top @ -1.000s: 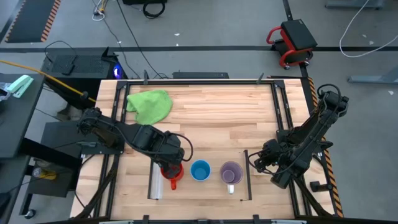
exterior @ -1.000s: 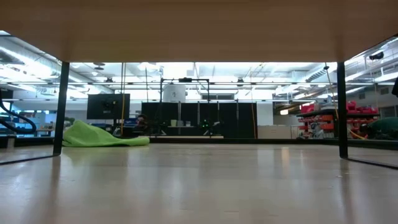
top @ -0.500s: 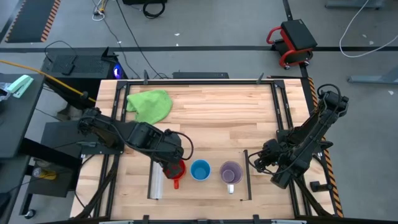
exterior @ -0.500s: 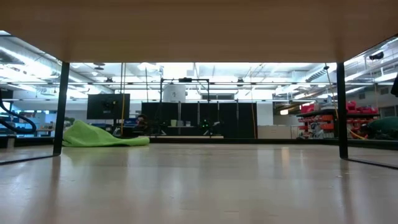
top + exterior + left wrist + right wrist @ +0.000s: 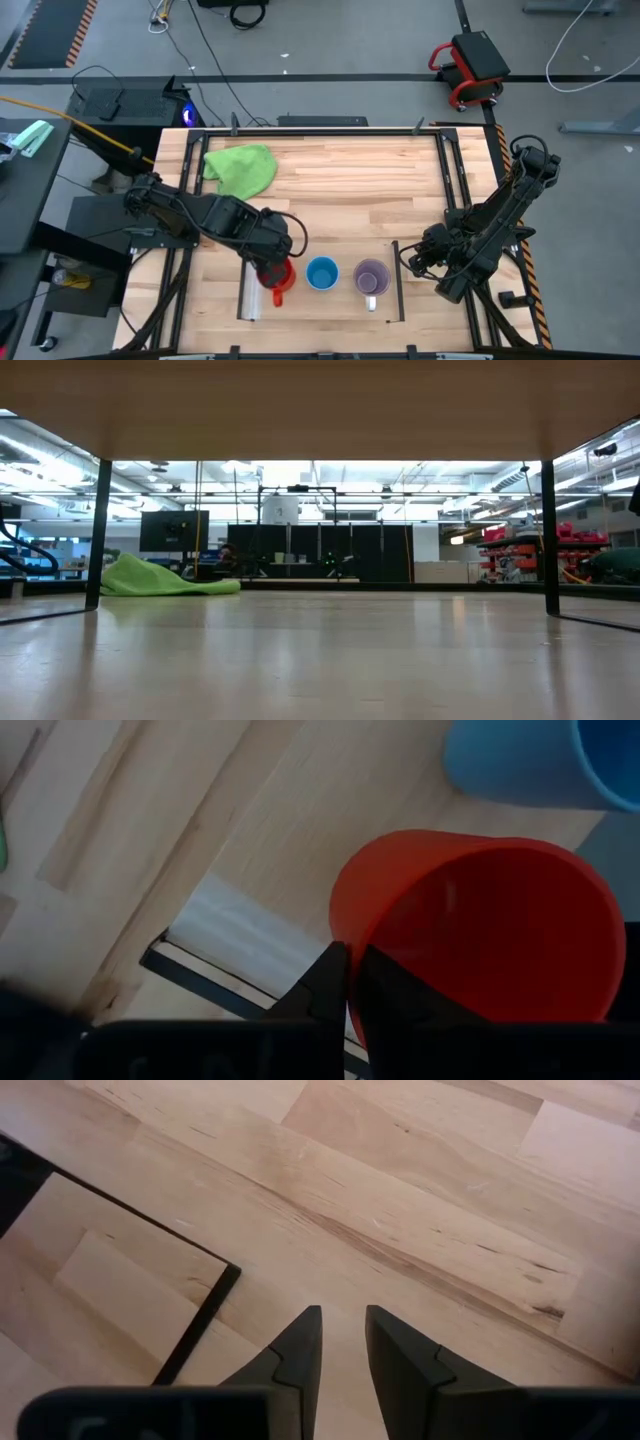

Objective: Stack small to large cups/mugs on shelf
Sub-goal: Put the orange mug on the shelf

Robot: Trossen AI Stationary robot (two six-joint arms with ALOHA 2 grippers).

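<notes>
Three cups stand in a row on the light-wood shelf (image 5: 335,300), between its silvery rail (image 5: 250,295) and thin dark rail (image 5: 398,280): a red mug (image 5: 280,278) with its handle toward the near edge, a light-blue cup (image 5: 322,273) and a lilac mug (image 5: 372,277). My left gripper (image 5: 275,265) is directly over the red mug and shut on it. In the left wrist view the red mug (image 5: 480,930) fills the lower right of the picture, with the blue cup (image 5: 540,760) behind it. My right gripper (image 5: 410,262) waits just right of the dark rail, its fingers a narrow gap apart (image 5: 342,1330). My left gripper pinches the red mug's wall at the rim (image 5: 350,955), one finger (image 5: 325,985) outside and the other finger (image 5: 390,995) inside the mug. The fingers come from above, pointing down. Whether the mug's base rests on the shelf, I cannot tell.
A green cloth (image 5: 241,168) lies bunched near the table's far left corner, also seen in the low view (image 5: 160,578). Black frame rails (image 5: 445,170) run along the table's sides. Bare wood spreads across the table's middle (image 5: 340,190).
My left gripper, holding the red mug, rose slightly. The mug moved with it. The blue and lilac cups stayed put.
</notes>
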